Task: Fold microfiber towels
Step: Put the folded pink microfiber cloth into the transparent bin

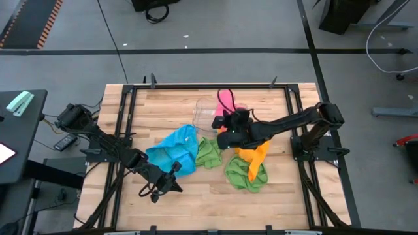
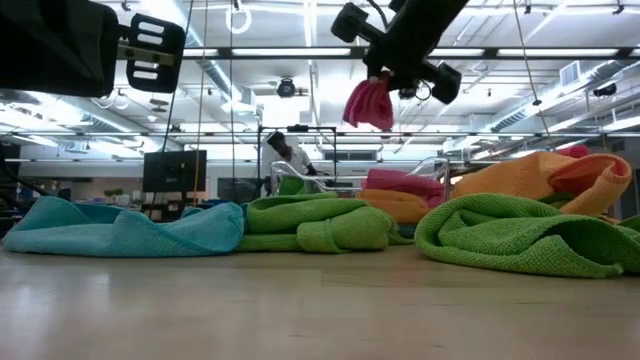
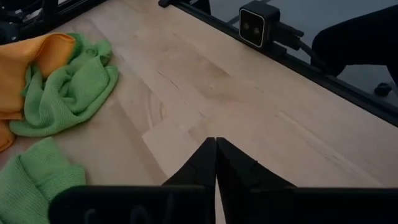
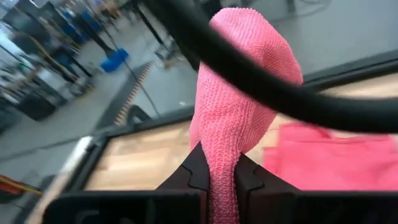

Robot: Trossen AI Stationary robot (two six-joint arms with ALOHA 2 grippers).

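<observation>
My right gripper is raised over the middle of the table and shut on a pink towel. In the low view it shows at the top. A second pink towel lies below by a clear tray. A blue towel, two green towels and an orange towel lie crumpled on the table. My left gripper is shut and empty, low over bare wood near the front. My right gripper pinches a bunched part of the pink towel between its two fingers; several layers seem gathered there. The cloth runs forward from the fingers behind a black cable. In the low view the bunch hangs just below the gripper, clear of the towels on the table.
The towels crowd the table's middle; bare wood lies toward the near edge and at the far left. Black frame rails run along both sides. A small camera block stands at the near edge. A person is far behind the table.
</observation>
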